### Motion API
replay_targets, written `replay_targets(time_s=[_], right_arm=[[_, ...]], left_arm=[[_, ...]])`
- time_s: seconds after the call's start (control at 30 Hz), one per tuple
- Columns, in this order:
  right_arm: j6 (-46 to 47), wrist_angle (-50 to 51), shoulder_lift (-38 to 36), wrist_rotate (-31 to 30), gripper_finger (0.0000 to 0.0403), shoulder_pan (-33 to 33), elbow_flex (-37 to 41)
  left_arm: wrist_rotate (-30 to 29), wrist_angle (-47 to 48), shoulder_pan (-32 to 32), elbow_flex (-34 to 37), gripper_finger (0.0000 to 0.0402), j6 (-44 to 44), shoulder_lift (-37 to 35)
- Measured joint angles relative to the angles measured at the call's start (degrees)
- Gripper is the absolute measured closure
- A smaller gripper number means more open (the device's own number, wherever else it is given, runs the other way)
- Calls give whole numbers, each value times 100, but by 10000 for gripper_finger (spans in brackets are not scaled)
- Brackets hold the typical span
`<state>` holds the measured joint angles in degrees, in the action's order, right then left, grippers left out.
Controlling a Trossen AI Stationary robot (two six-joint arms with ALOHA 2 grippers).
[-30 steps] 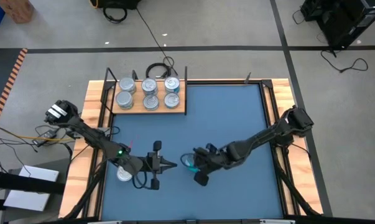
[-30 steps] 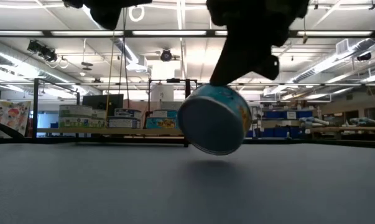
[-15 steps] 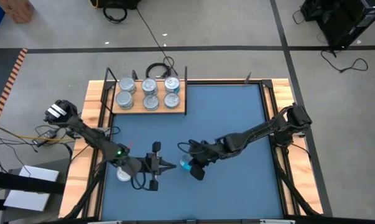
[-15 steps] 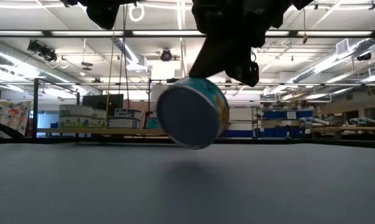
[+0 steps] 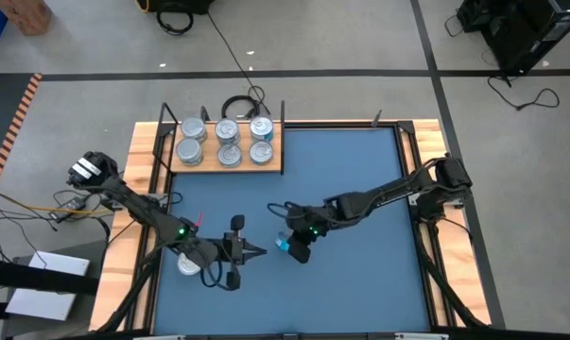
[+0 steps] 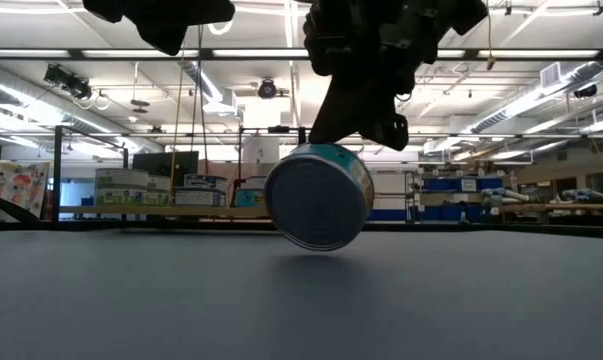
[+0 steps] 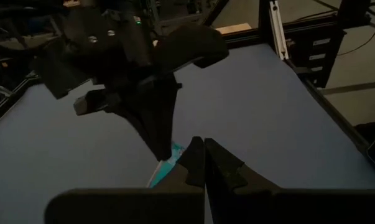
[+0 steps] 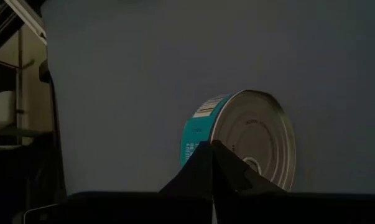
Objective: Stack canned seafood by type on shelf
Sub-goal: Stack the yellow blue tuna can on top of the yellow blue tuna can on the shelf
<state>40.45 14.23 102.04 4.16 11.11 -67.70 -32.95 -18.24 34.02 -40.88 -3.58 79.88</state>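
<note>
A teal-labelled tin (image 5: pixel 283 244) of canned seafood stands tilted on its edge at mid-table, one flat face (image 6: pixel 314 197) toward the near edge. My right gripper (image 5: pixel 293 247) is shut on it from above. My left gripper (image 5: pixel 258 251) is shut on nothing, level, a short way left of the tin, pointing at it. Another silver tin (image 5: pixel 188 264) lies on the mat under my left arm. Six tins (image 5: pixel 227 142) stand in two rows on the wooden shelf (image 5: pixel 270 168) at the far left. My right gripper holds the tin at its rim (image 8: pixel 207 142), where the shiny lid (image 8: pixel 255 140) meets the teal side wall. The shut fingertips hide the exact spot. The fingers slant down from the table's right. The tin hangs on edge below them (image 6: pixel 341 150); whether it touches the mat I cannot tell.
The blue mat (image 5: pixel 360 179) lies bare to the right of the shelf and behind the arms. A black cable coil (image 5: pixel 242 104) sits just behind the shelf. Wooden rails (image 5: pixel 145 170) and black frame bars run along the table's sides.
My right gripper has swung a little toward the table's left and far edge with the tin, turning as it went. The tin has stayed tilted on edge and come closer to my left gripper.
</note>
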Motion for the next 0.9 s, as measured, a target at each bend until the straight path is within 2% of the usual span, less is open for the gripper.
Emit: replay_targets(time_s=[0.33, 0.7, 0.8, 0.9], right_arm=[[-127, -235, -23, 462, 402, -340, 372], [-719, -126, -2, 486, 398, -524, 400], [-965, -47, -2, 308, 382, -424, 400], [-1227, 131, -2, -243, 350, -180, 398]], left_arm=[[-2, 0, 0, 0, 398, -10, 0], [-2, 0, 0, 0, 398, -12, 0], [-2, 44, 0, 0, 398, -19, 0], [-2, 161, 0, 0, 398, -140, 0]])
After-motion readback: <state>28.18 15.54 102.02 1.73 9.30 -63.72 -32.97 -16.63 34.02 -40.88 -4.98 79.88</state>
